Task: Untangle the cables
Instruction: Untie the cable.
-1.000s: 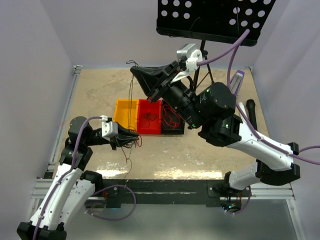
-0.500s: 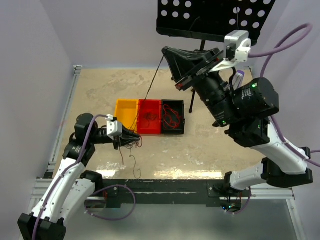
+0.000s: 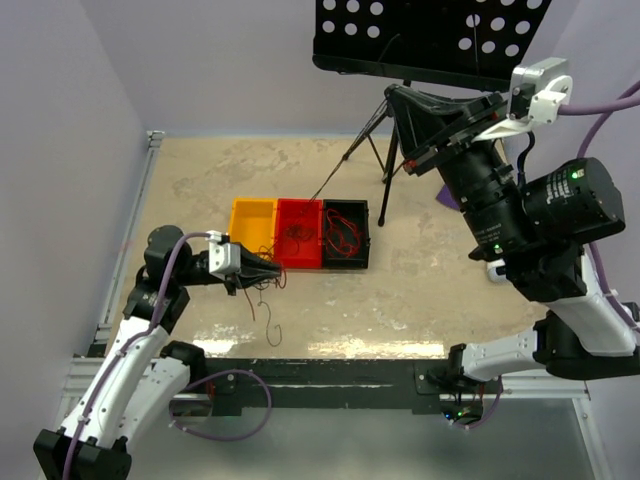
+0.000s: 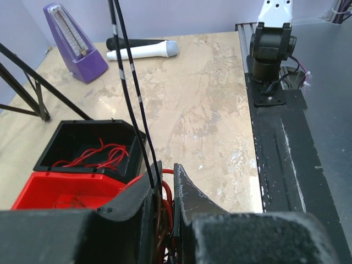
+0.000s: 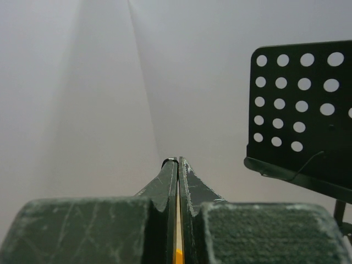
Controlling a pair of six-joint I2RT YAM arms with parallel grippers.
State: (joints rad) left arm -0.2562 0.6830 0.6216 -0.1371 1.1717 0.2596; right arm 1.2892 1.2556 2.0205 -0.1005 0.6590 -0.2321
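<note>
The cables (image 3: 265, 288) sit mostly in a red and dark bunch at the near left of the table (image 3: 420, 300). They are pinched in the left gripper (image 3: 276, 272), its fingers clamped tight on them, and loose ends trail from it toward the near edge. In the left wrist view, two dark strands rise straight up out of that grip and leave the picture. More red wire lies coiled in the black bin (image 3: 362, 238), and some dark wire lies in the red bin (image 3: 300, 204) beside it, next to an orange bin (image 3: 250, 225). The right gripper (image 3: 392, 93) is high up by the music stand (image 3: 430, 35). Its fingers are pressed together with a thin yellow sliver between them, and I can't tell whether a strand is caught there. A purple metronome (image 4: 76, 49) stands across the table.
</note>
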